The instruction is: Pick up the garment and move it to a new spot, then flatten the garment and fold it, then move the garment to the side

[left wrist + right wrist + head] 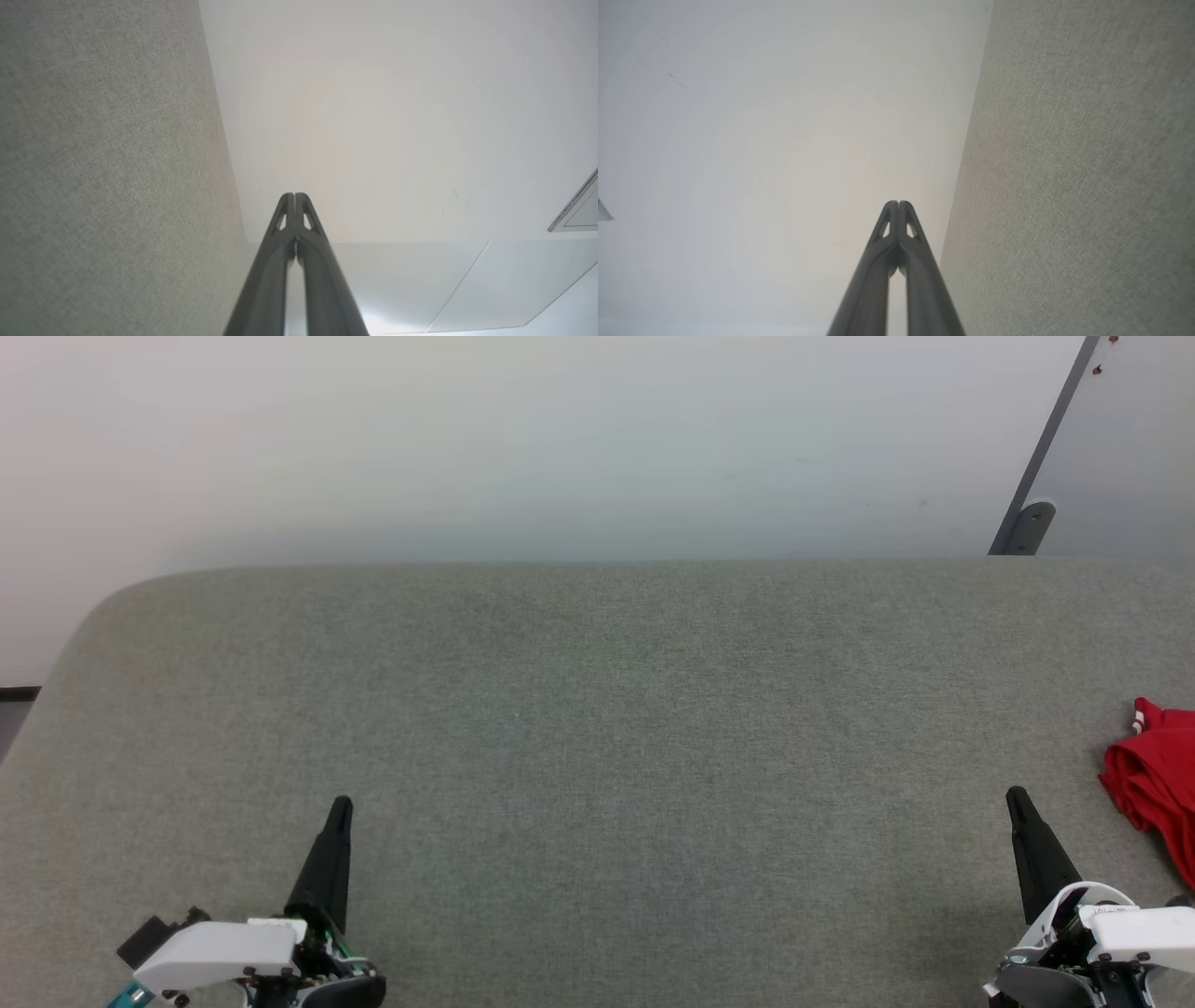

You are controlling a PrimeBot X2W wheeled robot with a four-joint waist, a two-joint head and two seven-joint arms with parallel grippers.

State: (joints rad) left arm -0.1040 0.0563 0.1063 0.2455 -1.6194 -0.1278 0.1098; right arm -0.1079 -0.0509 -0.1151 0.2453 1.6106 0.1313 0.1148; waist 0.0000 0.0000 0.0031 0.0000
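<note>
the garment (1158,779) crumpled at right edge of grey surface (597,728)

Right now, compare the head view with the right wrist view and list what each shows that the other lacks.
Head view: the crumpled red garment at the right edge, and the left gripper, shut. Right wrist view: the slotted fingertips seen close, pressed together. Both: the right gripper, the grey fabric surface, the pale wall.
</note>
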